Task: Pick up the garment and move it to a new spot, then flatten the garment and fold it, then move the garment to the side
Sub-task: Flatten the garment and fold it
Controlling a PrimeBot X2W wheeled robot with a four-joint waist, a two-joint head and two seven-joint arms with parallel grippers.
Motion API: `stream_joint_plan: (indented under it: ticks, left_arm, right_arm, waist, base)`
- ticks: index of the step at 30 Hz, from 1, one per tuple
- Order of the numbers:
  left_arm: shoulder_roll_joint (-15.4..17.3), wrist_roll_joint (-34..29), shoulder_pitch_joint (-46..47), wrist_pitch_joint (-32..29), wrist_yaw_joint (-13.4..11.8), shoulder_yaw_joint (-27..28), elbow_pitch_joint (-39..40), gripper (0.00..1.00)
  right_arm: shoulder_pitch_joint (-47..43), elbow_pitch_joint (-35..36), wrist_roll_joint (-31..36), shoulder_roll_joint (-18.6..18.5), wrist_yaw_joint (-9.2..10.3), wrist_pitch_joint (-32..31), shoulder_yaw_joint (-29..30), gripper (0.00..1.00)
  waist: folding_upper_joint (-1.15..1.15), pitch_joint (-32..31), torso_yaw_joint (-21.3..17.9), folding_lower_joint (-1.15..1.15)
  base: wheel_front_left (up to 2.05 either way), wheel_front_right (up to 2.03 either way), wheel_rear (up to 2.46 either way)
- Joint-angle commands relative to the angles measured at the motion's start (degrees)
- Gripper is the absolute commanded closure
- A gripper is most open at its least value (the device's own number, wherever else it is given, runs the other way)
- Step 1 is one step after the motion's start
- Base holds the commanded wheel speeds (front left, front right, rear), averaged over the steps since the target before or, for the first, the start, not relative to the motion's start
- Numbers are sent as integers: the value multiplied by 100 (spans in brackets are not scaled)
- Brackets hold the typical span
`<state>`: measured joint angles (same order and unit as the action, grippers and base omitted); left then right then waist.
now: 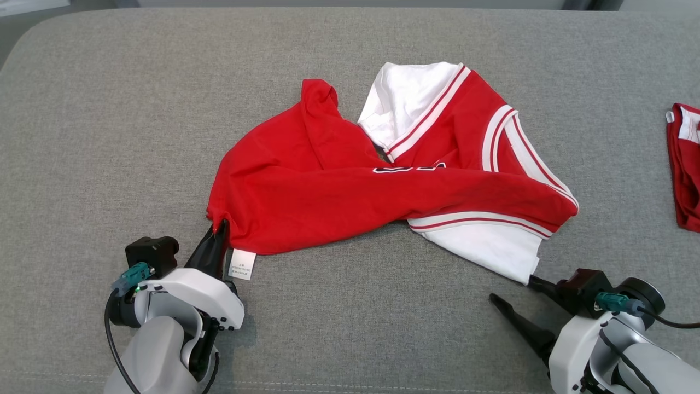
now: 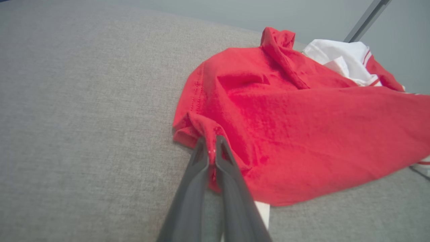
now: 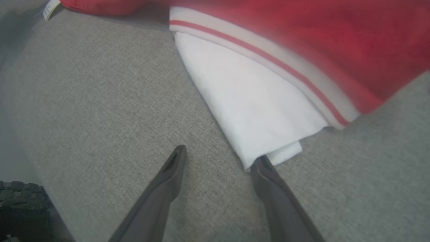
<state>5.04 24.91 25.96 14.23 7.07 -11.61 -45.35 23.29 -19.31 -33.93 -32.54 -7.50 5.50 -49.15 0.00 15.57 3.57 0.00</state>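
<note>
Left gripper (image 1: pixel 221 227), lower left, clamps the garment (image 1: pixel 339 191) by its red edge; right gripper (image 1: pixel 511 289), lower right, stands spread against the white corner (image 3: pixel 268 144) and should straddle it fully before closing.

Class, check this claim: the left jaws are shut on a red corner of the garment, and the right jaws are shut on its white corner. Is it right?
Not quite. The right jaws stand open, one finger at the white corner, as the right wrist view shows. The left jaws are indeed shut on the garment's red corner.
</note>
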Motion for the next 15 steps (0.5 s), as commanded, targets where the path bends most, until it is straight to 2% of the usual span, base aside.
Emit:
stream_joint_plan:
  ticks: [1,9,12,15]
  left_arm:
    - [173,59,8,76,41,157,123,100]
    - [229,36,53,77,41,118,193,100]
    - [336,63,180,77,41,-2,294,100]
    - [606,85,480,-15,41,-227,464,100]
  right_arm:
    - [2,42,-54,-96,1,22,-45,100]
    - [25,157,-478,-115,1,35,210,100]
    - [84,494,-1149,-35,1,78,500,100]
    - [309,820,-1776,-59,1,-95,674,100]
  waist:
    - [0,2,2,0]
    - [0,-39,-35,0]
    - [0,-78,-62,0]
    - [0,-117,-78,0]
  base:
    - [0,0,0]
    - [0,0,0]
    - [0,0,0]
    - [0,0,0]
